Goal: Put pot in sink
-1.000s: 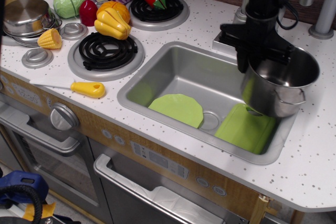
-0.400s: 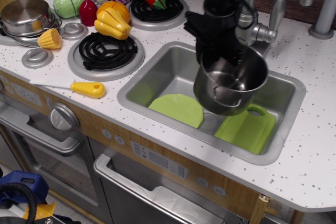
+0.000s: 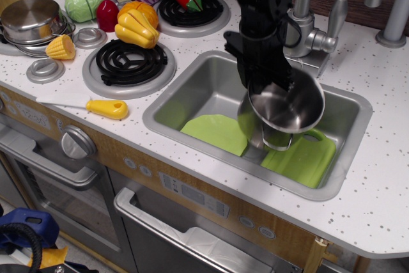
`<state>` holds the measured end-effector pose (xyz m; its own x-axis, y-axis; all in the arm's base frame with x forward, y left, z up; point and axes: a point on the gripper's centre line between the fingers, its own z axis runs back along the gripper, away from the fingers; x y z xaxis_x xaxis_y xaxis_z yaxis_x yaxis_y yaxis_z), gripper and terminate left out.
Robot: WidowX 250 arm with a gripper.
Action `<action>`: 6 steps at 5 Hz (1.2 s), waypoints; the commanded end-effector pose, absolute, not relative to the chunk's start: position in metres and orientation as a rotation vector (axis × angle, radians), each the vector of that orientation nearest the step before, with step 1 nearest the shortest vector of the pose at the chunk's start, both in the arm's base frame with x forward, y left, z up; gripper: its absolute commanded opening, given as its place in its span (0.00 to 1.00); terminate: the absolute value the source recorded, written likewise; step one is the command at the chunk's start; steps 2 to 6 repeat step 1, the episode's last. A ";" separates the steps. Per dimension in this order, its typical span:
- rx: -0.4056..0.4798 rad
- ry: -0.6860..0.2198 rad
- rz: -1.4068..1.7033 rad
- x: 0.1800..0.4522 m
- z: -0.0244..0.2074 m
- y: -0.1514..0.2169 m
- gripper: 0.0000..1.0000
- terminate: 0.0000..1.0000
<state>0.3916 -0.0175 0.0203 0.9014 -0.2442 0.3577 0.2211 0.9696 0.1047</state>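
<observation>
The shiny steel pot (image 3: 284, 110) hangs tilted inside the sink (image 3: 192, 91), its open mouth turned toward the camera and one loop handle low at the front. My gripper (image 3: 265, 81) is shut on the pot's far left rim, with the black arm coming down from the top middle. The pot sits over the drain area, between a round green plate (image 3: 214, 132) and a green cutting board (image 3: 300, 158) on the sink floor. Whether the pot's base touches the floor cannot be told.
A grey faucet (image 3: 310, 30) stands just behind the sink. Two black burners (image 3: 128, 62), toy vegetables (image 3: 137, 23), a smaller lidded steel pot (image 3: 30, 20) and a yellow-handled knife (image 3: 105, 108) lie on the counter to the left.
The gripper carried the pot from above the sink's right edge leftward and down into the basin. The pot has tipped so its mouth faces the camera.
</observation>
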 end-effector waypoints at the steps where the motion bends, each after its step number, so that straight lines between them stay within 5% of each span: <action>1: 0.046 -0.452 -0.218 0.398 0.031 -0.019 1.00 1.00; 6: 0.046 -0.452 -0.218 0.398 0.031 -0.019 1.00 1.00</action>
